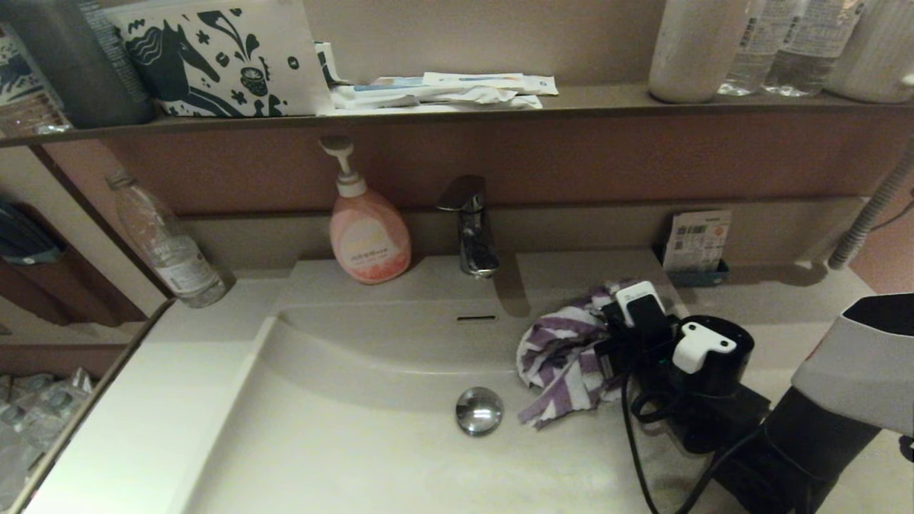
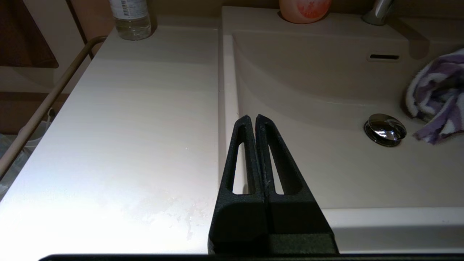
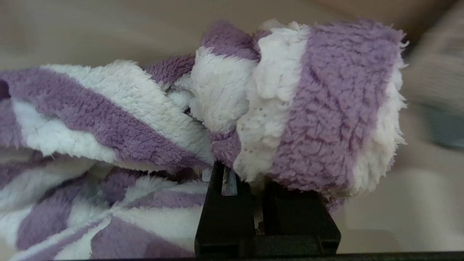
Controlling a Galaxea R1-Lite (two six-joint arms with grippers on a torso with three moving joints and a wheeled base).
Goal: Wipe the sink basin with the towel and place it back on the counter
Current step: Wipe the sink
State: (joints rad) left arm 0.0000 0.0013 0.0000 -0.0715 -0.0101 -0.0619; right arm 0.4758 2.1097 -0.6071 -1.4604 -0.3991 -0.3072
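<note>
While the right gripper [image 3: 250, 181] pinches the towel [image 3: 290, 101], only the left wrist view shows the left gripper [image 2: 252, 117] pressed together

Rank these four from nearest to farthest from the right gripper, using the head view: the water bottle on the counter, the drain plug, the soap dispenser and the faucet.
1. Drain plug, in the sink basin, just left of the right gripper, which grips the towel.
2. Faucet, behind the basin.
3. Soap dispenser, left of the faucet.
4. Water bottle, at the counter's far left.

One towel [image 1: 560, 353], one soap pump bottle [image 1: 368, 239], one faucet [image 1: 471, 225], one drain plug [image 1: 479, 410] (chrome), three clear water bottles.
</note>
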